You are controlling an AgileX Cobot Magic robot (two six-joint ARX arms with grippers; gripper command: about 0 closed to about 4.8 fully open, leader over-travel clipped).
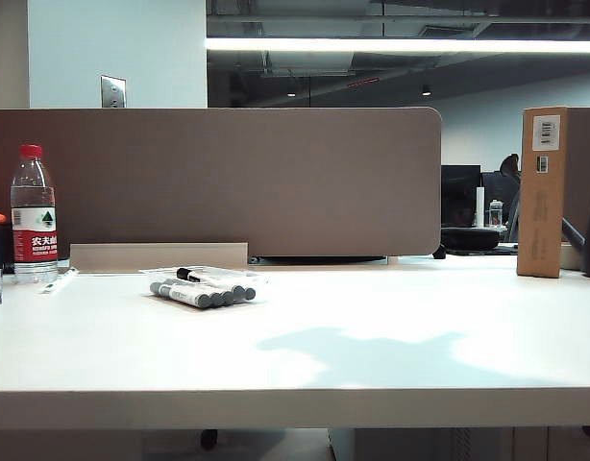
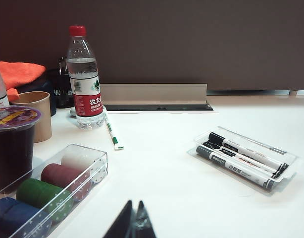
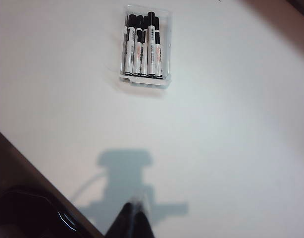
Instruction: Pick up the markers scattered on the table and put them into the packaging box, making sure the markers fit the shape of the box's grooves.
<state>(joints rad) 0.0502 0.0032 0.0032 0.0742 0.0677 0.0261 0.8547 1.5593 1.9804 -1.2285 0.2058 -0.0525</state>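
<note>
The markers (image 3: 142, 47) lie side by side in the packaging box (image 3: 164, 49) on the counter (image 1: 372, 336), left of centre toward the far edge — parallel because its channels hold them. The right gripper (image 3: 132, 218) hangs well apart, jaws closed, empty. The left gripper (image 2: 133, 223) sits low on the near side, jaws together, holding nothing.

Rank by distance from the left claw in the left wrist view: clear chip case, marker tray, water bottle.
From the shut left claw:
1. Clear plastic case of coloured chip stacks, right beside the claw.
2. Transparent packaging box holding the black-capped white markers, on the other side, mid-table.
3. Red-capped water bottle, farthest, by the brown partition.
</note>
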